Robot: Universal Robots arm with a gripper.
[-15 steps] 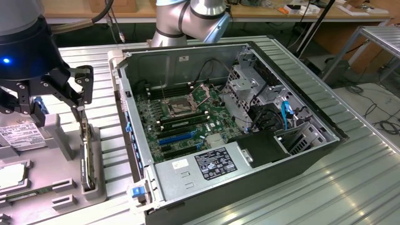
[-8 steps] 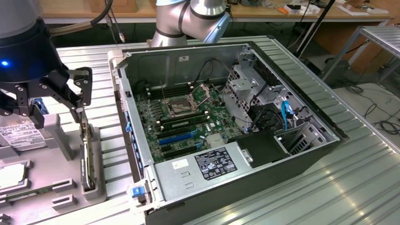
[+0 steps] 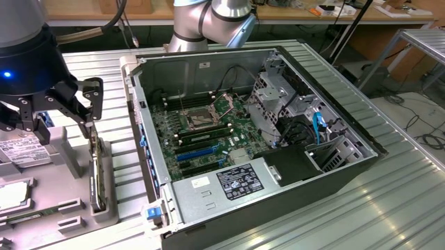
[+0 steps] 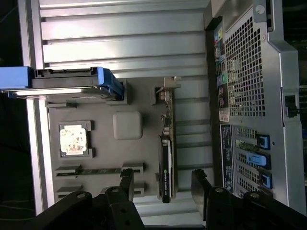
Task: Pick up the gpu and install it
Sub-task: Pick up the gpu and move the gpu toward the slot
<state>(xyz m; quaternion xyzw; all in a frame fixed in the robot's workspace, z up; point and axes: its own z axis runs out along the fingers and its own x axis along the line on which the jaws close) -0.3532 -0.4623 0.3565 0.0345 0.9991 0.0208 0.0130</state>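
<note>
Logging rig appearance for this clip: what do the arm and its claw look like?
The black claw has chunky jointed fingers and a bulky black body with a small blue light. The silver-grey metal arm has rounded joints.

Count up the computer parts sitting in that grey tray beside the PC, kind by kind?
gpu: 1
hard drive: 1
processor chip: 1
memory stick: 1
Total: 4
</note>
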